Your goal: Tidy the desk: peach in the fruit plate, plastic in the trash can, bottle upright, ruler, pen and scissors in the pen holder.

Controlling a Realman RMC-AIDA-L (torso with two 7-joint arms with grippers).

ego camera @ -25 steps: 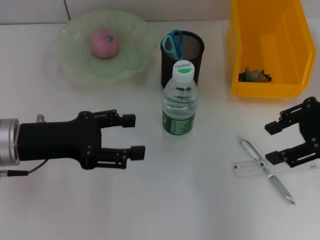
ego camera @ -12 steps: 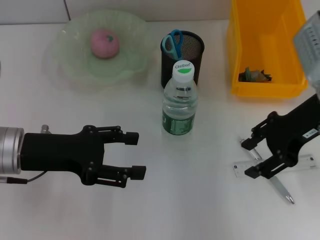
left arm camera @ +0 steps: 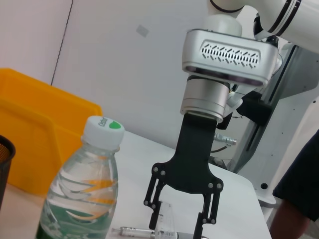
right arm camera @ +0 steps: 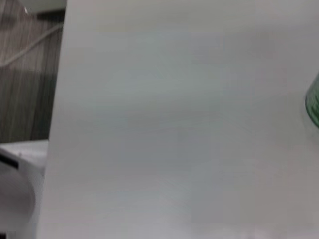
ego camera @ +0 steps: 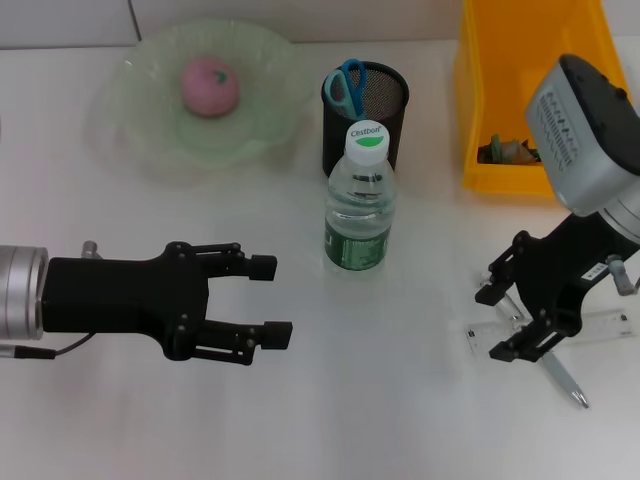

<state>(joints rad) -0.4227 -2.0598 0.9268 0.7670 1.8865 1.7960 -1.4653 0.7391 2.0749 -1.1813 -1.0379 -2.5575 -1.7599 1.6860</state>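
The peach [ego camera: 208, 86] lies in the pale green fruit plate [ego camera: 135, 125]. Blue-handled scissors [ego camera: 347, 85] stand in the black mesh pen holder [ego camera: 378, 118]. In front of it the bottle [ego camera: 360, 195] stands upright. Crumpled plastic [ego camera: 508, 151] sits in the yellow trash can [ego camera: 530, 60]. At the right the pen [ego camera: 562, 380] lies across the clear ruler [ego camera: 610, 324]. My right gripper [ego camera: 493, 323] points down, open, straddling the pen's upper end and the ruler's left end. The left wrist view shows this gripper [left arm camera: 179, 219] over the pen [left arm camera: 132, 231]. My left gripper [ego camera: 270, 298] hovers open, left of the bottle.
The wall runs along the table's far edge, behind the plate and trash can. Bare white table lies between the two grippers and along the front. The right wrist view shows mostly table surface, with a green sliver of the bottle [right arm camera: 314, 105] and the floor past the table's edge.
My right arm has swung left and tipped upright, bringing its open gripper down over the pen and ruler. The left gripper has drifted slightly toward the table's front.
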